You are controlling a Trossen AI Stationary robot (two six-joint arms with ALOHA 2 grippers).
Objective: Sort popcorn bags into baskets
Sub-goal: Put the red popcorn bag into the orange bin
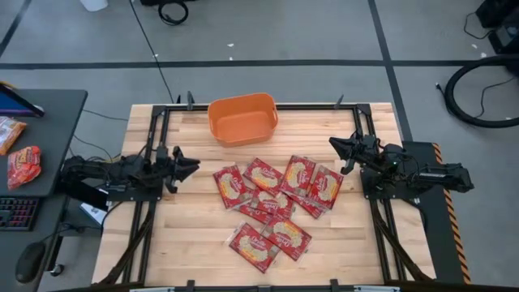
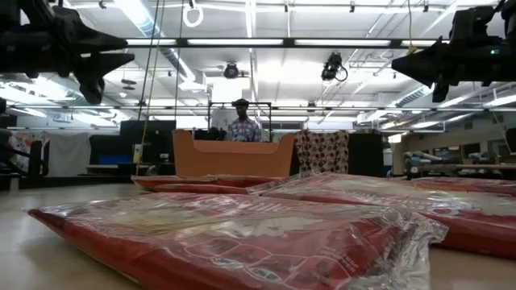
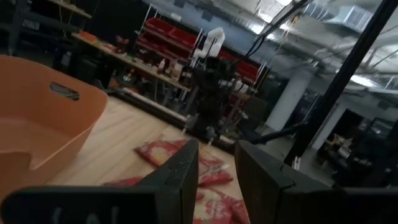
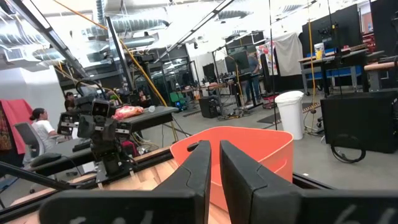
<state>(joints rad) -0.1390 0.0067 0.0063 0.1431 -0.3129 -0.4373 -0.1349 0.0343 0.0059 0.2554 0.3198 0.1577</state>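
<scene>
While you look down from above, your tub [image 1: 242, 118] sits at the table's [image 1: 195, 219] far edge, its long axis running left to right, open mouth up, nothing visible inside. Every place below is given from that tub.

The bags [image 1: 272, 204] lie flat in a loose heap on the near side of the tub, well apart from it. About nine of them overlap and fan out, so no single heading holds: the row nearest the tub is tilted a little off square, the two farthest lie slanted with their long axes on a diagonal. From table height, the closest bag [image 2: 242, 238] fills the foreground, with the tub [image 2: 234, 155] beyond the heap. A person [image 2: 242, 122] shows behind it, past the table.

Your left gripper [image 1: 188, 163] hovers off the tub's near-left corner, pointing toward the heap, clear of bags and tub. Its fingers [image 3: 180, 177] stand a narrow gap apart, holding nothing, with the tub wall [image 3: 46, 127] beside them in its wrist view.

Your right gripper [image 1: 336, 144] hovers off the tub's near-right side, pointing toward the tub. Its fingers [image 4: 199, 168] are nearly together with a thin slit between, holding nothing, and the tub [image 4: 245, 155] lies straight ahead.
</scene>
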